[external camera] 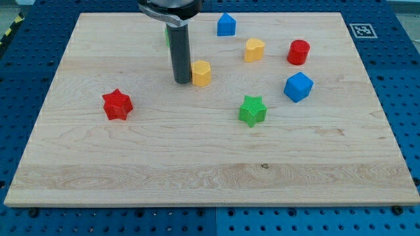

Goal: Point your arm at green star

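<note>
My tip: the dark rod's lower end (182,81) touches the yellow hexagonal block (201,73), holding nothing.
Green star block: (252,109) well apart, toward the view's lower right on the wooden board (197,170).

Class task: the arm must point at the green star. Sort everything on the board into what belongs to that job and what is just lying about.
Belongs: green star; my tip, up and to the view's left of it.

Lying about: red star; yellow block by the tip; yellow heart; red cylinder; blue cube; blue house-shaped block.
</note>
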Robot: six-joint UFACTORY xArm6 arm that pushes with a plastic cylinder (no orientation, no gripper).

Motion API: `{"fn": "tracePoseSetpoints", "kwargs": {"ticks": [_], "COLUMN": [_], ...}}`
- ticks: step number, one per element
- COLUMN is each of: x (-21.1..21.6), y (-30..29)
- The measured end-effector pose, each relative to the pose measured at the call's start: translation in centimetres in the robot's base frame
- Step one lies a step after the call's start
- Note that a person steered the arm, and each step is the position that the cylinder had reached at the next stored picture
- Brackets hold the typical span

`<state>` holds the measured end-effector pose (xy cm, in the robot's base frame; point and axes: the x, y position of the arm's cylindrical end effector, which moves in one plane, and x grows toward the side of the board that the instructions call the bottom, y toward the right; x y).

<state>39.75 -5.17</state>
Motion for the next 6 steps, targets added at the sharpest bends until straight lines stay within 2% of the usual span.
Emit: {"fn": "tracePoseSetpoints", "kwargs": {"ticks": [2,3,4,5,6], "x": [6.4,6.9,11.2,11.6,11.6], "y": [6.4,6.5,7.1,7.2,10.6]}}
